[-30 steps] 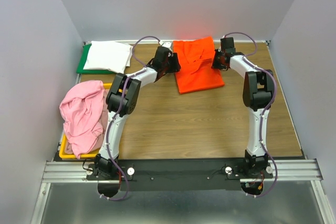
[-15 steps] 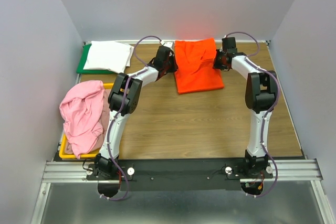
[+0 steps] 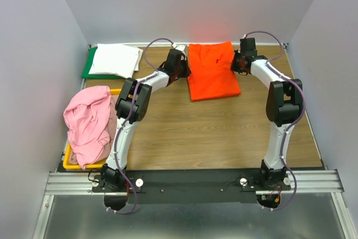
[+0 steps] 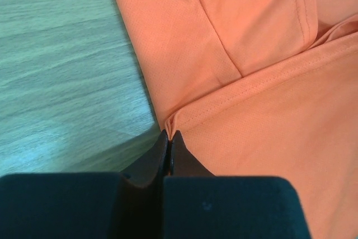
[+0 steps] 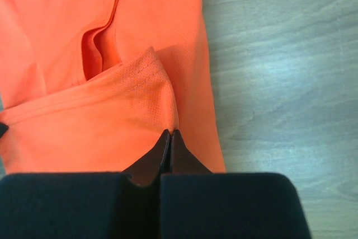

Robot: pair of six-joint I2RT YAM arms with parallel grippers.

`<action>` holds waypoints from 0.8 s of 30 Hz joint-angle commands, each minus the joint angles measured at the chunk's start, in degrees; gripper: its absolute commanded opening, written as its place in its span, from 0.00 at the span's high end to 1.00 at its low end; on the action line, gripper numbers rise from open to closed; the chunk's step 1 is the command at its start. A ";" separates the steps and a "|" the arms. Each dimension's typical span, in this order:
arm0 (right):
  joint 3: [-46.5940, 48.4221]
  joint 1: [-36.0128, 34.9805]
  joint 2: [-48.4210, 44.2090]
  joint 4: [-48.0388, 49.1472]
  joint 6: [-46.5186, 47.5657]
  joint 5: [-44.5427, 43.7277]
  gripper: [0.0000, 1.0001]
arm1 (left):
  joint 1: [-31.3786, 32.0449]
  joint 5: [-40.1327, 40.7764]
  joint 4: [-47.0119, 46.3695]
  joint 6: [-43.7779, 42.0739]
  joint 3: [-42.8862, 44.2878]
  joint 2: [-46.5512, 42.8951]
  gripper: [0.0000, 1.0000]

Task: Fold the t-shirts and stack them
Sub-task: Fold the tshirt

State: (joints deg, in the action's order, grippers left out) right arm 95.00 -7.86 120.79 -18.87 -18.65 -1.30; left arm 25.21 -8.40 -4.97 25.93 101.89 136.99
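A bright orange t-shirt [image 3: 212, 71] lies partly folded at the back middle of the wooden table. My left gripper [image 3: 183, 66] is shut on its left edge; in the left wrist view the jaws [image 4: 169, 135] pinch a small pucker of orange cloth [image 4: 263, 110] beside a hem. My right gripper [image 3: 235, 64] is shut on the shirt's right edge, the tips [image 5: 170, 134] pinching a folded flap of orange cloth [image 5: 95, 127]. A folded white t-shirt [image 3: 114, 60] rests on the green board [image 3: 88, 65] at the back left. Pink t-shirts [image 3: 88, 122] are heaped over the yellow bin [image 3: 70, 163].
The yellow bin stands at the table's left edge beside the left arm. Grey walls close in the table at the back and both sides. Bare wood [image 3: 212, 132] spreads between the orange shirt and the arm bases.
The left jaws have shut on the shirt's left edge. The right gripper has risen and shifted slightly right, and the orange shirt's upper part has been drawn flatter and wider.
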 commanded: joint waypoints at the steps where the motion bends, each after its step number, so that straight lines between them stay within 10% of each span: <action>1: -1.84 0.12 -2.14 0.59 -1.03 -3.44 1.00 | -0.08 -2.93 -2.32 0.17 1.21 -1.55 1.00; 24: -10.27 0.21 -6.97 2.09 -7.98 -8.63 1.00 | 0.98 -7.24 -5.40 0.35 -1.08 -4.27 0.97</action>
State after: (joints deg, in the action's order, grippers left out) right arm 85.93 -7.86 116.60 -17.67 -25.21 -7.55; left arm 25.65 -14.22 -8.86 26.59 101.65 136.73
